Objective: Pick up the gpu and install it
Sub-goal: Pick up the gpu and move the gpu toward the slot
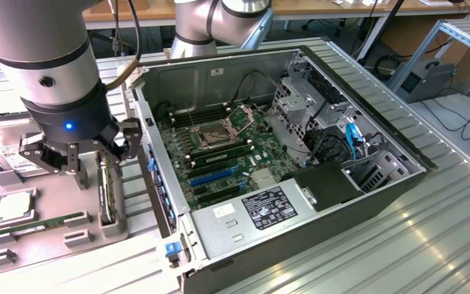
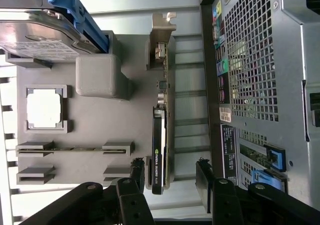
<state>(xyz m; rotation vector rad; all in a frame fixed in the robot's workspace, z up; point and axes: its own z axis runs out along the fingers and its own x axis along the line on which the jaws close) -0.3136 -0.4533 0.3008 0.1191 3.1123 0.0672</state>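
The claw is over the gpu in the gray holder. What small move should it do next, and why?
Probably close the claw gently. In the wrist view its fingers stand open with the gpu between them, a gap on each side, and the card stands on edge in the gray holder, so nothing grips it yet.

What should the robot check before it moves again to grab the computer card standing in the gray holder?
1. Gripper open: ok, jaws stand wide.
2. GPU between the fingers: ok, one on each side.
3. Fingers touching the card: not ok, gaps on both sides.
4. GPU upright on its edge in the gray tray: ok.
5. Computer case open, blue slots uncovered: ok.
6. Fingers low enough for a firm grip: cannot tell.
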